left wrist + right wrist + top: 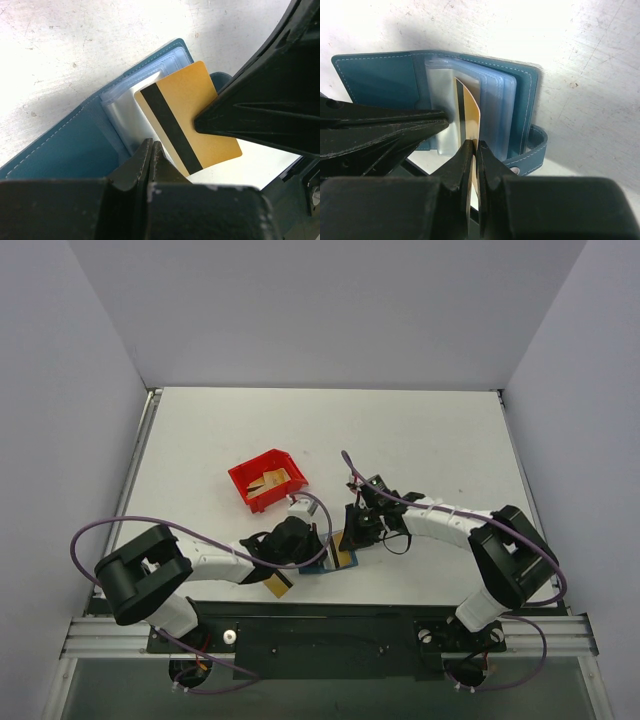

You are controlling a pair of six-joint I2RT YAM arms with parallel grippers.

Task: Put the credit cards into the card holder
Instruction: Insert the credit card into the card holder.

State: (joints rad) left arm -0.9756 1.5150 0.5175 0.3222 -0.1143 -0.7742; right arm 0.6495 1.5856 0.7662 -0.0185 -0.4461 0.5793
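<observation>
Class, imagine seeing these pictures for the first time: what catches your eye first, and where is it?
A gold card with a dark stripe, pinched in the right arm's fingers, sits over the open teal card holder between the two arms. Behind them stands a bright red bin holding tan cards.

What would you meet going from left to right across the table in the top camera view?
The left arm's elbow → red bin → card holder → right arm's elbow. The left hand, right hand and credit card overlap the card holder, so they are left out.
</observation>
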